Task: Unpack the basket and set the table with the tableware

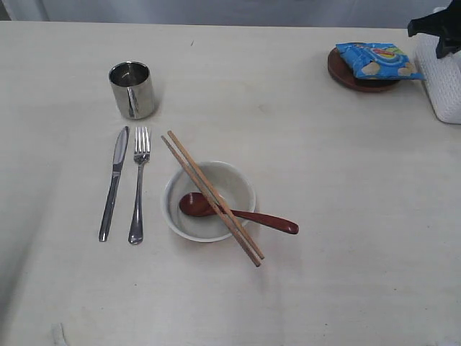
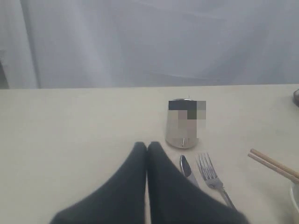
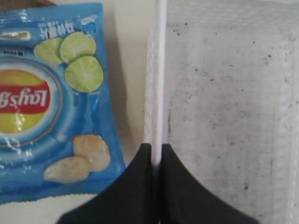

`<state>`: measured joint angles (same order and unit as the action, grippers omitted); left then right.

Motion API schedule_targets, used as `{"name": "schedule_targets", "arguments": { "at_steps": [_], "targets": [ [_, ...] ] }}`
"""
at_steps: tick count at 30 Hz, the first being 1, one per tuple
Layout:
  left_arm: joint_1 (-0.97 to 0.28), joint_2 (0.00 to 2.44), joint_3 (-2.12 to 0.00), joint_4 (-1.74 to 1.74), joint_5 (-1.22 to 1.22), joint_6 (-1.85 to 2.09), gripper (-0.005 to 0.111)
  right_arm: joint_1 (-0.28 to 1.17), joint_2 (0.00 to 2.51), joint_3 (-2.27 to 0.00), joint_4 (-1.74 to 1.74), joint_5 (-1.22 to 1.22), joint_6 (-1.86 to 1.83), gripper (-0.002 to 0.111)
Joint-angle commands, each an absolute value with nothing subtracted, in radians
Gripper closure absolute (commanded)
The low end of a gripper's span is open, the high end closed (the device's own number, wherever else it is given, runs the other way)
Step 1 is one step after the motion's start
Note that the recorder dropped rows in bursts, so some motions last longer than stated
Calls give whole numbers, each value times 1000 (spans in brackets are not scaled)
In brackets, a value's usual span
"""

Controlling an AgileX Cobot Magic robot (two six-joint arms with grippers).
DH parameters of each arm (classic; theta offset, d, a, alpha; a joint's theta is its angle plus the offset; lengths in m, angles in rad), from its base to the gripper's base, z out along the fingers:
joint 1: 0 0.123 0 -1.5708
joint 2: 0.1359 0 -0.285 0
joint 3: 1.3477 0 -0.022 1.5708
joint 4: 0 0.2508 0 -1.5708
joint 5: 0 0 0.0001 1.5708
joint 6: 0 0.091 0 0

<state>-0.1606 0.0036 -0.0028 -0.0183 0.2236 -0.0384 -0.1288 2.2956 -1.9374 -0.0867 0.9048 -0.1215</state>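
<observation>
While the white perforated plastic basket (image 1: 448, 86) stood at the right side of the pale cream table (image 1: 360, 216), just beside the blue chip bag (image 1: 376, 60), the right gripper (image 3: 156, 150) was the one at it. Its black fingers were pinched on the basket's thin rim, which ran straight away from them. The left gripper (image 2: 147, 147), closed and empty, hung well apart, some way off from the steel cup (image 2: 184, 123).

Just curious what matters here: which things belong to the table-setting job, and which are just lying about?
Job: white basket, steel cup, knife, fork, cream bowl, wooden chopsticks, reddish-brown spoon, brown plate.
Lying about: blue Lay's chip bag, on that plate.
</observation>
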Motion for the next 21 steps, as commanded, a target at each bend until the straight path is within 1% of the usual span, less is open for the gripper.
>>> {"name": "schedule_targets", "arguments": {
  "at_steps": [1, 5, 12, 18, 21],
  "targets": [
    [-162, 0, 0, -31, 213, -38, 107, -101, 2340, -2053, -47, 924, -136, 109],
    [-162, 0, 0, -31, 213, -38, 107, -76, 2370, -2098, 21, 933, -180, 109],
    [-162, 0, 0, -31, 213, -38, 107, -19, 2408, -2098, 28, 977, -194, 109],
    [-162, 0, 0, -31, 213, -38, 107, 26, 2394, -2098, -119, 985, -127, 109],
    [-162, 0, 0, -31, 213, -38, 107, 28, 2350, -2113, -102, 985, -127, 109]
  ]
}}
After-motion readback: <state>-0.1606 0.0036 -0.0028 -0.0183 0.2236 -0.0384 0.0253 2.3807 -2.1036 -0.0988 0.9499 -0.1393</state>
